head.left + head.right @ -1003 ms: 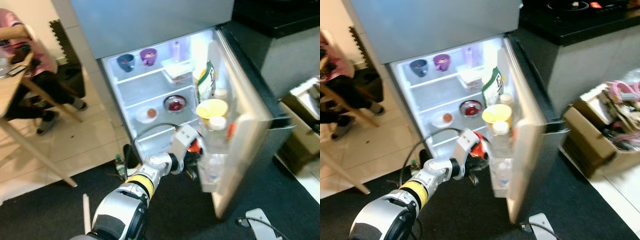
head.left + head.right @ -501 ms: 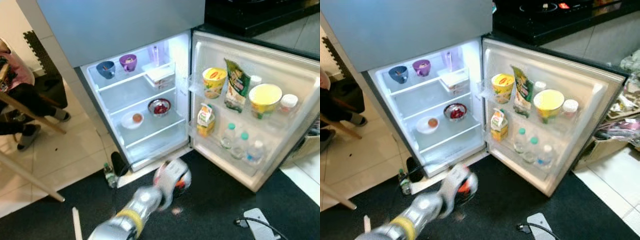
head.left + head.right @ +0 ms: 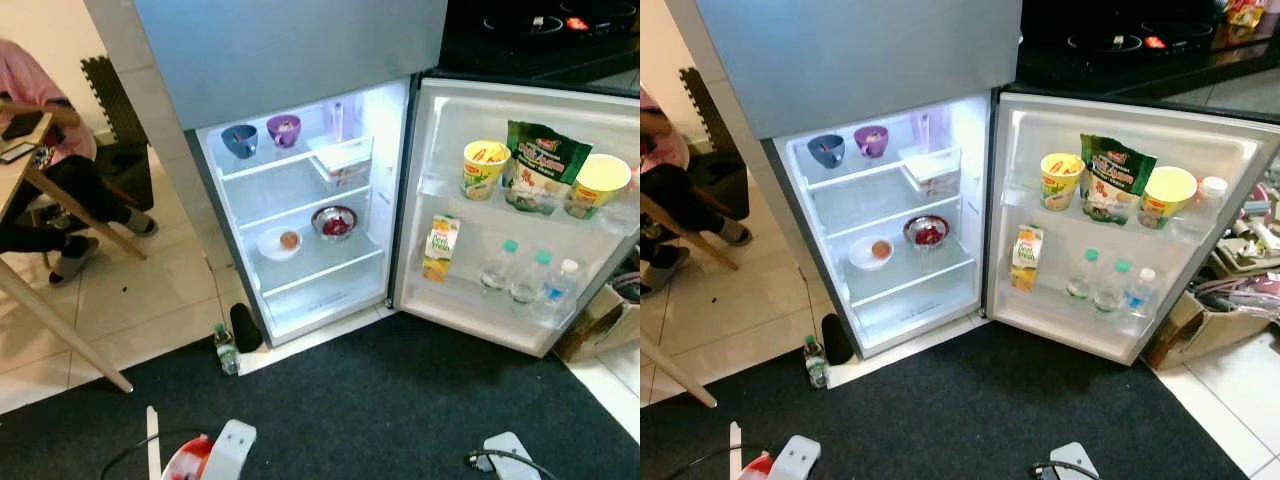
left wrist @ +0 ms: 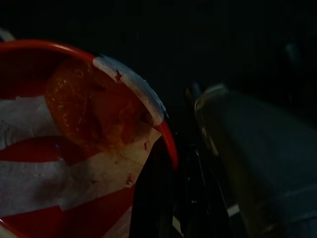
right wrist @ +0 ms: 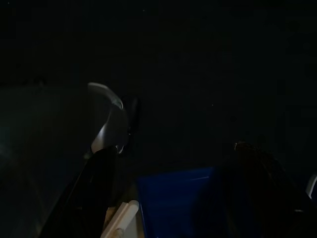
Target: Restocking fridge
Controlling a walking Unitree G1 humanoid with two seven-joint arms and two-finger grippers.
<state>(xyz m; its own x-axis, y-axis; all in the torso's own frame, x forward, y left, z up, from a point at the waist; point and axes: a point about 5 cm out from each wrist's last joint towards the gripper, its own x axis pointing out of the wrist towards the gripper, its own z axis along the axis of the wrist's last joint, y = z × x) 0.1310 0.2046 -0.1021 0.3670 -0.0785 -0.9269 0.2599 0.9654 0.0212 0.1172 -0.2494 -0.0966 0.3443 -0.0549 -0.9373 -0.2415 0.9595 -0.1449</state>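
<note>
- Half a second ago the left arm reached, blurred, toward the foot of the fridge; now it has dropped back to the bottom edge of the head views, where only its white wrist housing (image 3: 228, 450) and a bit of red beside it remain. The door stands wide open, further than it did half a second ago; a second ago it was only part open, with the arm beside it.
- The white-lined fridge compartment (image 3: 300, 215) is lit: a blue bowl (image 3: 240, 139) and a purple bowl (image 3: 284, 129) stand on the top shelf, a clear lidded box (image 3: 343, 160) beside them, and below lie a white plate with an orange item (image 3: 280, 241) and a dark bowl of red food (image 3: 335, 221).
- The open door (image 3: 520, 215) holds a yellow cup (image 3: 483, 168), a green snack bag (image 3: 541, 166), a yellow-lidded tub (image 3: 597, 184), a juice carton (image 3: 439, 247) and three clear water bottles (image 3: 525, 276).
- A small green bottle (image 3: 226, 348) stands on the floor at the fridge's left corner, at the edge of the black mat (image 3: 380, 400); a seated person (image 3: 45, 160) is at a wooden table on the left.
- In the left wrist view the left gripper (image 4: 163, 198) is closed on a red cup patched with white tape (image 4: 74, 144), one black finger (image 4: 151, 193) lying against its rim; cup and gripper are low over the mat, well apart from the fridge shelves.
- The right wrist view is very dark; whether the right gripper (image 5: 163, 198) is spread or closed, I cannot tell.
</note>
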